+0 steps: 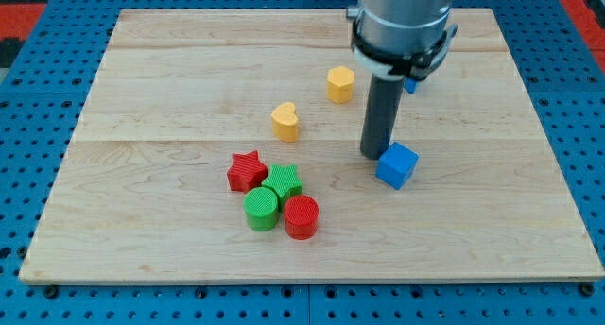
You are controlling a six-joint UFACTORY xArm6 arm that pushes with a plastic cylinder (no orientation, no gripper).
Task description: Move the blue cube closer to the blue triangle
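The blue cube (397,165) sits right of the board's middle. My tip (371,155) rests on the board at the cube's upper-left side, touching or nearly touching it. A small blue piece (412,83), likely the blue triangle, shows above the cube. It is mostly hidden behind the arm's grey body.
A yellow hexagon (340,83) and a yellow heart (285,121) lie left of the rod. A red star (247,170), green star (283,182), green cylinder (262,209) and red cylinder (302,216) cluster at lower centre. The wooden board (142,221) sits on a blue pegboard.
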